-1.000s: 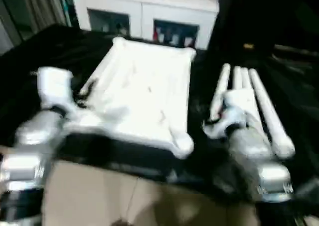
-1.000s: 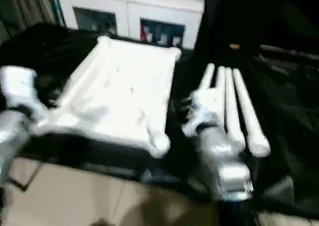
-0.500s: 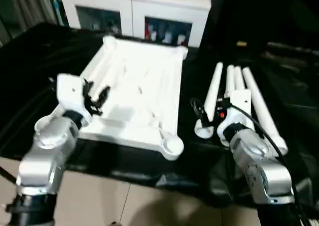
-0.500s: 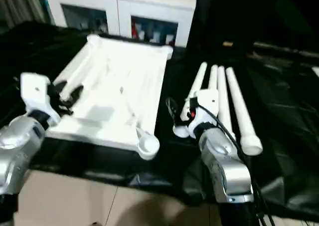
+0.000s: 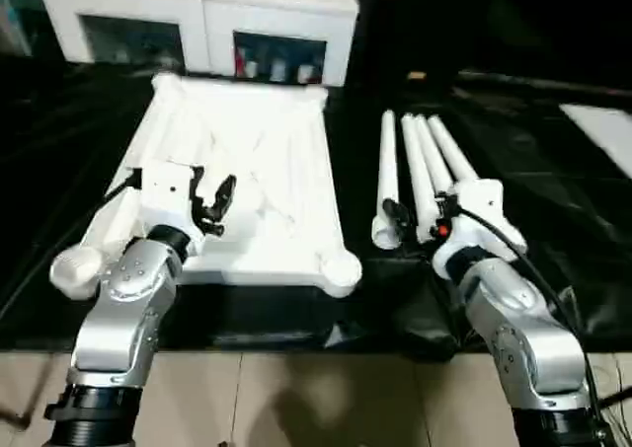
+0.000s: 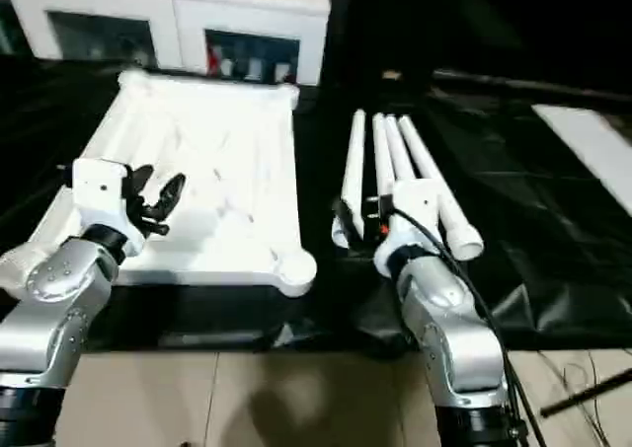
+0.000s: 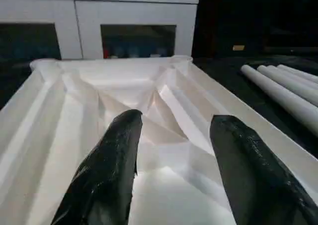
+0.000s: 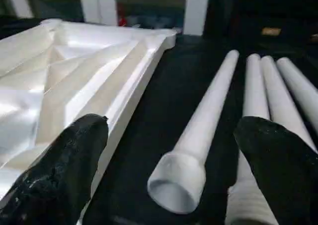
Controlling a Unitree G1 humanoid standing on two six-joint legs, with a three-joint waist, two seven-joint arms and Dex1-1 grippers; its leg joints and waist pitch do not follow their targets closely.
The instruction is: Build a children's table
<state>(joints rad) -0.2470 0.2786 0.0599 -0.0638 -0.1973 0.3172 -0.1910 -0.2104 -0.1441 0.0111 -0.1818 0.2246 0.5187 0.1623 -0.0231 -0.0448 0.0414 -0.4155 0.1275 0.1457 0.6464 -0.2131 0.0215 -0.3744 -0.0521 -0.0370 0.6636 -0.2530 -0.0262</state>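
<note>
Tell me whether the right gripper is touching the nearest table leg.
Apart. The right wrist view shows the right gripper wide open, with black cloth visible between each finger and the leftmost leg.

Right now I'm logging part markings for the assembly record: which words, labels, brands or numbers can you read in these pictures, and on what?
No readable text anywhere.
Table top: plain white, no marking seen.
Legs: plain white, no marking seen.
Items behind the cabinet glass: too blurred to read.
Small yellowish tag on the dark backdrop: too small to read.
</note>
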